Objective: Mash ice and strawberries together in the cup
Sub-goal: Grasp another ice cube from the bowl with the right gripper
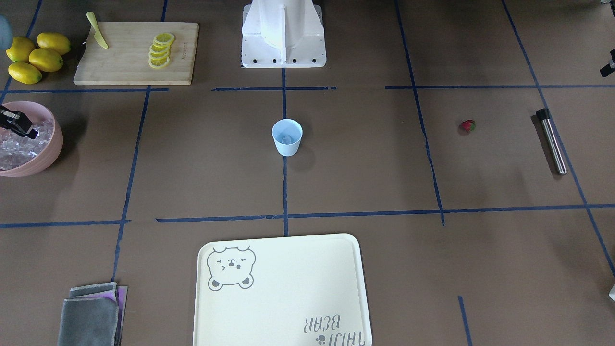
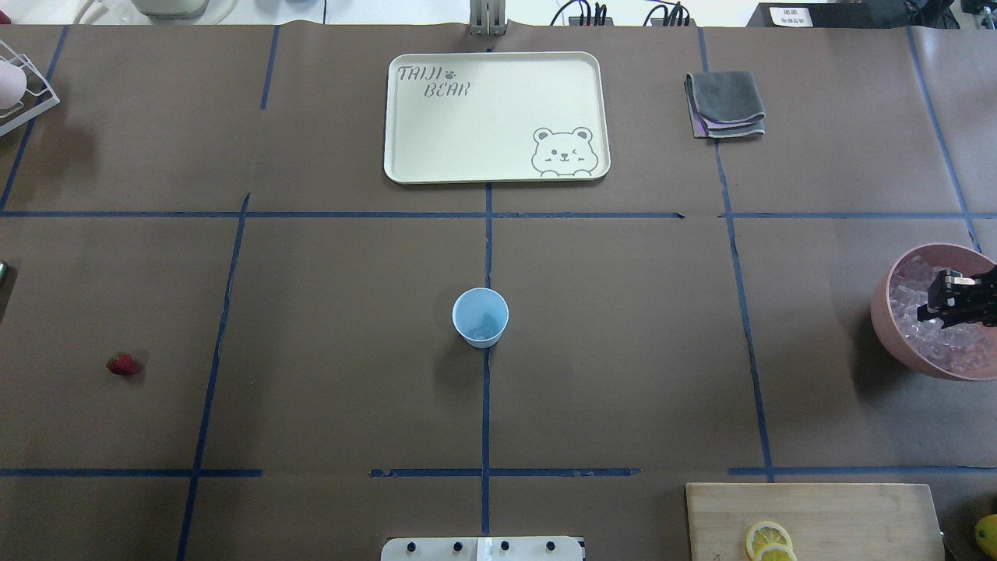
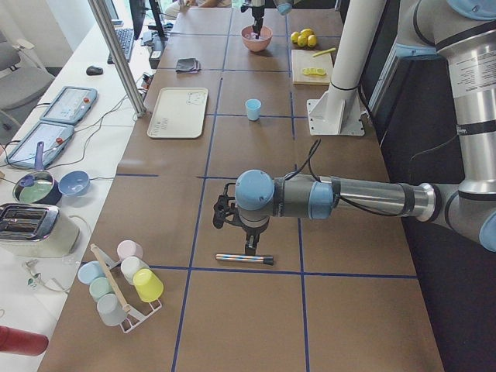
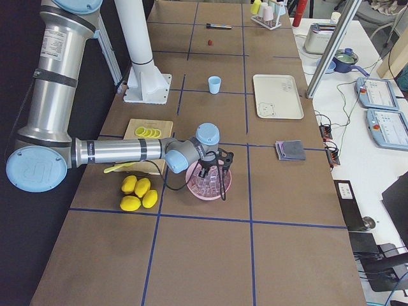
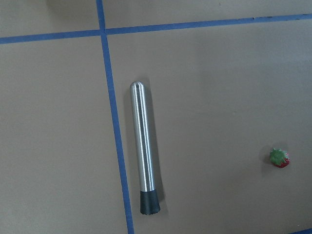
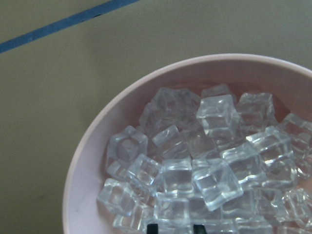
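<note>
The pale-blue cup (image 1: 287, 137) stands upright at the table's middle; something glassy shows at its bottom. The ice (image 6: 214, 161) fills a pink bowl (image 2: 884, 312) at the robot's far right. My right gripper (image 2: 946, 300) hangs over the ice with its fingertips (image 6: 153, 227) apart, holding nothing. The strawberry (image 1: 468, 126) lies alone on the robot's left side and also shows in the left wrist view (image 5: 279, 157). My left gripper (image 3: 239, 232) hovers above a steel muddler (image 5: 144, 148); I cannot tell whether it is open or shut.
A cutting board (image 1: 120, 67) with lemon slices and a yellow knife (image 1: 97, 30) sits next to whole lemons (image 1: 36, 56). A cream tray (image 1: 283, 307) and a folded grey cloth (image 1: 91, 317) lie on the far side. A cup rack (image 3: 124, 287) stands at the left end.
</note>
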